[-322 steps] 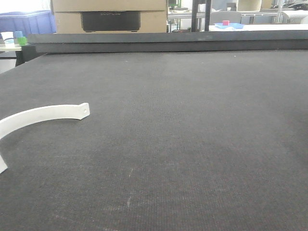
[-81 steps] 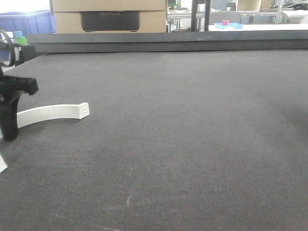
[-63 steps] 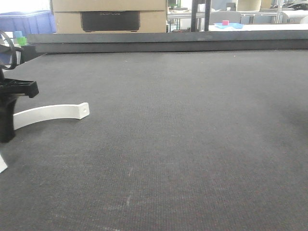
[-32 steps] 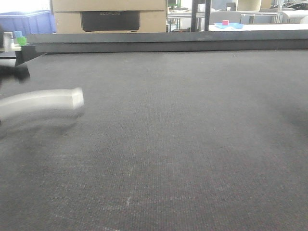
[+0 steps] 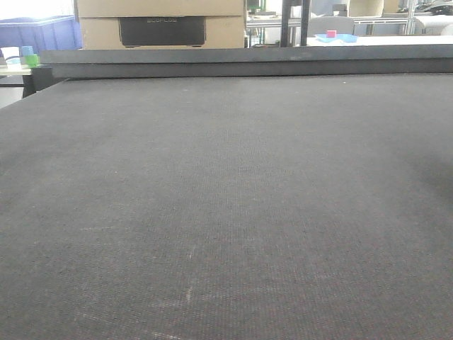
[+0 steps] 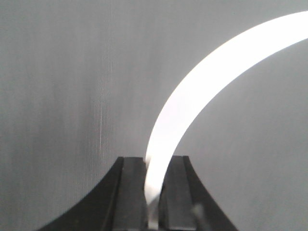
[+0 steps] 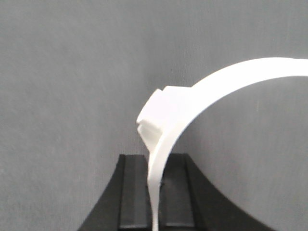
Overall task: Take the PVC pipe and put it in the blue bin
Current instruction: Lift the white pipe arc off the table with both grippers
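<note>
Clamping the left claw (image 6: 154, 166) shut on the PVC pipe (image 6: 211, 72), its arc sweeping toward 2 o'clock, off the grey surface (image 5: 226, 212); pinching a similar white curved piece (image 7: 207, 91) in the right claw (image 7: 153, 163). Judging the grab done, with the carry and drop remaining. Struggling to tell one shared pipe from two, and spotting only a far blue crate (image 5: 39, 32) at 10 o'clock, perhaps the bin.

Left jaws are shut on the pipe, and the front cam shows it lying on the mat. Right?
Not quite. The front view shows no pipe on the mat. The rest holds: the left wrist view shows the pipe clamped between the left jaws.
</note>
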{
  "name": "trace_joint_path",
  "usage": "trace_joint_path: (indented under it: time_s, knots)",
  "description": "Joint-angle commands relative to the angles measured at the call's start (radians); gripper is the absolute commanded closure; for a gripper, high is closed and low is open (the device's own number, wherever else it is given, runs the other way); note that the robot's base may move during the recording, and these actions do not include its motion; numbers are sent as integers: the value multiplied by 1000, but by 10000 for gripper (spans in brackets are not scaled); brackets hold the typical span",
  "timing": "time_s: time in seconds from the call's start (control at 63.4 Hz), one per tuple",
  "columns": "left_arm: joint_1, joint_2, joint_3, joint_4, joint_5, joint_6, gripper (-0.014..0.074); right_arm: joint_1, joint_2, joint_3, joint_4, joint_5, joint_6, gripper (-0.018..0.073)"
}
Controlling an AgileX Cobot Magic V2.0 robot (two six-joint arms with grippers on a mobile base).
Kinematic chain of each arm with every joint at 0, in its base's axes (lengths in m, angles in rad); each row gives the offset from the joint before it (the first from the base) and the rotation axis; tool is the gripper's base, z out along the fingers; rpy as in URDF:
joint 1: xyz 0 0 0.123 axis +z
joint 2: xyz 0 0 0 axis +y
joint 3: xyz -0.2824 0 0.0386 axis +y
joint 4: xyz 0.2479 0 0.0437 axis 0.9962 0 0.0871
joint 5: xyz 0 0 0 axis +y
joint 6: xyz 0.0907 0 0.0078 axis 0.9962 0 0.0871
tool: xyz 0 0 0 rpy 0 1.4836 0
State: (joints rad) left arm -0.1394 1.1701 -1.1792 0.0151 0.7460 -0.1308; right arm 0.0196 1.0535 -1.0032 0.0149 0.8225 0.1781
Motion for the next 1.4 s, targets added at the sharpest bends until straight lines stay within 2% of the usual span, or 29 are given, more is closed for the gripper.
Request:
trace_joint_path:
  time_s: [0.0,0.236,0.489,0.662,0.851,1.387]
  knots:
    - [5,-61,30,-9,-110,-8,707,1,-49,-8,-15,-78,-51,727]
    - [5,-202,179,-15,-301,-8,707,1,-185,8,-15,-196,-78,727]
    - [5,-370,404,-37,-505,-10,707,1,-393,195,-15,-369,-87,727]
    - [5,-498,477,-37,-504,-10,707,1,-558,261,-15,-354,-87,727]
    - [5,-602,480,12,-520,-10,707,1,-661,263,-15,-383,-87,727]
    - [5,-659,480,25,-552,-10,707,1,-684,263,-15,-411,-87,727]
